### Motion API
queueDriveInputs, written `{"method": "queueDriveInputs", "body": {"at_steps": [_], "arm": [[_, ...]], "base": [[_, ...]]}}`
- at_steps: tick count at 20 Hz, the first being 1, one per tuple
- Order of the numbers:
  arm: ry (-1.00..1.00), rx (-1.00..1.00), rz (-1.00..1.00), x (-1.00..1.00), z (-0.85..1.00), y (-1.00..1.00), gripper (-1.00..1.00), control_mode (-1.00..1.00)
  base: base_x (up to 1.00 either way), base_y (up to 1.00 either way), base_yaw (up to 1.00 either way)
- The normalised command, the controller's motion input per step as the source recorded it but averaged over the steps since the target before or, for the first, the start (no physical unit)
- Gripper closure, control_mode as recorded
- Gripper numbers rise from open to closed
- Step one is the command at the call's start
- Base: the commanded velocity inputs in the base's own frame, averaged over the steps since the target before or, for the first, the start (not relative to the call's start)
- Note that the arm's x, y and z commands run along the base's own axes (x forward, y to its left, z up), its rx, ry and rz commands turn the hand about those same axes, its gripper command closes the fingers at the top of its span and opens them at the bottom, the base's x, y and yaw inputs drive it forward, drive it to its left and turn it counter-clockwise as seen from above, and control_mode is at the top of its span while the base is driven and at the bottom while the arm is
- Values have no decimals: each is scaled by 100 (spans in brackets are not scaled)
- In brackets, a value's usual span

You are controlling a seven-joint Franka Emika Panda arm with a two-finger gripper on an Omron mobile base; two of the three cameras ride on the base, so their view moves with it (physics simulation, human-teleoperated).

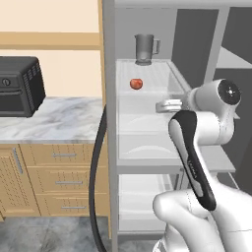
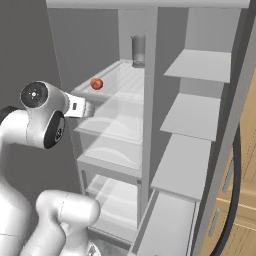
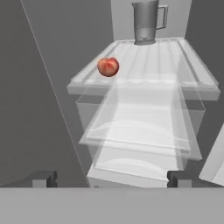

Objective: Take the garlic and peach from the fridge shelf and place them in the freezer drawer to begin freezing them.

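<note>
Inside the open fridge, the peach (image 1: 136, 84) sat on the fridge shelf (image 1: 157, 74), toward its front left corner, with a grey pitcher (image 1: 145, 48) standing upright at the back of the same shelf, well apart from the fruit. From the hand view the tool (image 3: 111, 178) had its two dark fingertips (image 3: 40, 178) spread wide apart with nothing between them, pointing toward the clear bins (image 3: 140, 127) stacked below the ribbed shelf; the peach (image 3: 108, 67) lay above and left of the tool's line, near the shelf's front edge. That view also showed the pitcher's handle turned to the right, a detail that was hard to tell in the right base view. The left base view took in the kitchen beside the fridge: a marble surface (image 1: 54, 120) carrying a black toaster oven (image 1: 19, 86), wooden drawers (image 1: 61, 182) with metal handles beneath it, and a dark curved handle on the fridge's open door. The right base view gave instead the freezer side, with plain grey shelves (image 2: 192, 120) stepping down to the left, and the peach (image 2: 96, 83) just above the arm's wrist. The garlic could not be made out in the pictures.
</note>
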Motion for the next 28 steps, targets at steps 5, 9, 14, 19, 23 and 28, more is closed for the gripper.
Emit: {"method": "queueDriveInputs", "body": {"at_steps": [5,9,14,19,23,28], "arm": [[2,0,0,78,28,16,-100,-100],[8,0,0,76,4,2,-100,-100],[17,0,0,81,0,0,-100,-100],[9,0,1,83,-6,10,-100,-100],[2,0,1,59,-30,14,-100,-100],[0,0,1,64,-31,15,-100,-100]], "base": [[0,0,0],[0,0,0],[0,0,0],[0,0,0],[0,0,0],[0,0,0]]}}
